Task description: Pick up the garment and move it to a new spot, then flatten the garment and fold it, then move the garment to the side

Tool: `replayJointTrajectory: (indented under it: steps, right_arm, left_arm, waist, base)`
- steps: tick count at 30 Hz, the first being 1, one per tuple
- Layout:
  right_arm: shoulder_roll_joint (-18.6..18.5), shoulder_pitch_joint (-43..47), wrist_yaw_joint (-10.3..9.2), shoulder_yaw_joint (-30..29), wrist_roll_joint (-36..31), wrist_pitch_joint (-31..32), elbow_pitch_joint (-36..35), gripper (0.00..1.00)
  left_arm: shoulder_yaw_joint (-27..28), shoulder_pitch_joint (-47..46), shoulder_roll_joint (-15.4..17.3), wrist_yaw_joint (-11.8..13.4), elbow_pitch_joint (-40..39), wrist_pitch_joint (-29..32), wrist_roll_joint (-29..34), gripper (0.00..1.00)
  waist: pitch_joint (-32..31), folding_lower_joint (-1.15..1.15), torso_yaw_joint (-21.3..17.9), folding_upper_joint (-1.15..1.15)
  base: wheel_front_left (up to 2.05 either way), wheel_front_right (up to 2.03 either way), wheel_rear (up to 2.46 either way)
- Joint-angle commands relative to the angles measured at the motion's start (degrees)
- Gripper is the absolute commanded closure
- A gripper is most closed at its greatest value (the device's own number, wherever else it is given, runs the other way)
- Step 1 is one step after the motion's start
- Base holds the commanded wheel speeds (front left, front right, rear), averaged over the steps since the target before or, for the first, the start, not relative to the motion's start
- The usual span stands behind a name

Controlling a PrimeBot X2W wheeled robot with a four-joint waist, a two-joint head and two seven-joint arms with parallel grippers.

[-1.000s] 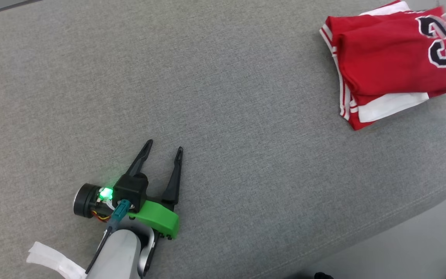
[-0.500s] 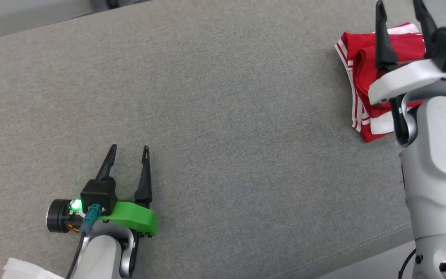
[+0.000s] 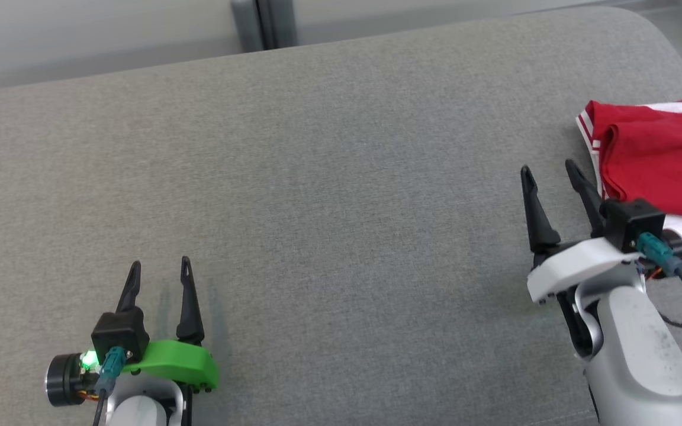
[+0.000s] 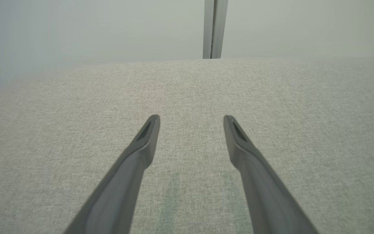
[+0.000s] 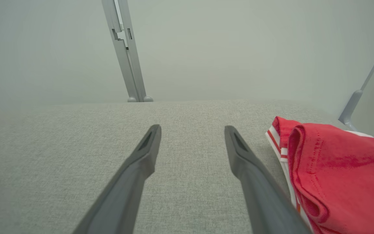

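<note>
Head view, nearest first: the right hand [image 3: 548, 167] sits just beside the folded red garment [image 3: 660, 160]. A stray sweep of its outer finger could snag an edge and spoil the fold. The garment also lies near the right end of the bench [image 3: 341, 177], where a nudge might push it off. The left hand [image 3: 160, 262] hovers over bare fabric, fingers parted, empty. The right hand is likewise spread, gripping nothing, with no contact with the cloth that I can make out.

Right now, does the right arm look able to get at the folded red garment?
Probably yes. The right gripper is open and close beside the garment, which lies flat on the grey cushion. Nothing lies between them.
</note>
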Motion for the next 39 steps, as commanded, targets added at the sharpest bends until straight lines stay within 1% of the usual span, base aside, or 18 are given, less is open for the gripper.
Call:
replayJointTrajectory:
  steps: [1, 11, 16, 24, 25, 29, 39]
  right_arm:
    - [-0.27, 1.94, -0.11, -0.13, 0.82, -0.22, 0.12, 0.0]
    - [-0.26, 9.95, -0.11, 0.4, 4.13, -0.22, 0.61, 0.0]
    - [-0.25, 13.12, -0.11, 0.69, 4.76, -0.23, 0.62, 0.0]
    - [-0.24, 15.51, -0.11, 1.0, 4.66, -0.23, 0.47, 0.0]
    - [0.0, 14.83, -0.01, 0.98, 4.61, 0.0, 0.49, 1.0]
    - [0.42, 15.54, 0.0, 0.73, 5.23, 0.4, 2.0, 1.0]
    - [0.34, 15.71, -0.01, -0.22, 16.17, 3.47, 0.4, 1.0]
  left_arm:
    - [0.1, 1.24, 0.23, 0.02, -0.13, 0.04, -0.85, 0.0]
    - [1.66, 5.8, 0.22, -0.54, 0.27, 0.04, -1.63, 0.0]
    - [2.1, 8.39, 0.23, -1.3, -0.08, 0.04, -1.78, 0.0]
    - [2.49, 10.6, 0.23, -2.44, -0.19, 0.04, -3.43, 0.0]
    - [2.37, 10.02, -0.02, -2.41, -0.19, 0.0, -3.15, 1.0]
    - [2.52, 10.28, -0.26, -2.46, 1.67, 0.31, -3.75, 1.0]
    - [3.81, 9.01, -0.21, -3.28, 0.81, 3.34, -14.64, 1.0]
  waist:
    - [-3.71, 0.0, 4.14, 0.0]
    - [-8.21, 0.0, 7.37, 0.0]
    - [-10.56, 0.0, 7.88, 0.0]
    - [-11.96, 0.0, 8.12, 0.0]
    - [-11.86, 0.0, 8.01, 0.0]
    - [-11.9, 0.0, 8.01, 0.0]
    - [-11.89, 0.0, 7.75, 0.0]
  base:
    - [0.0, 0.0, 0.0]
    - [0.0, 0.0, 0.0]
    - [0.0, 0.0, 0.0]
    - [0.0, 0.0, 0.0]
    - [0.0, 0.0, 0.0]
    - [0.0, 0.0, 0.0]
    - [0.0, 0.0, 0.0]
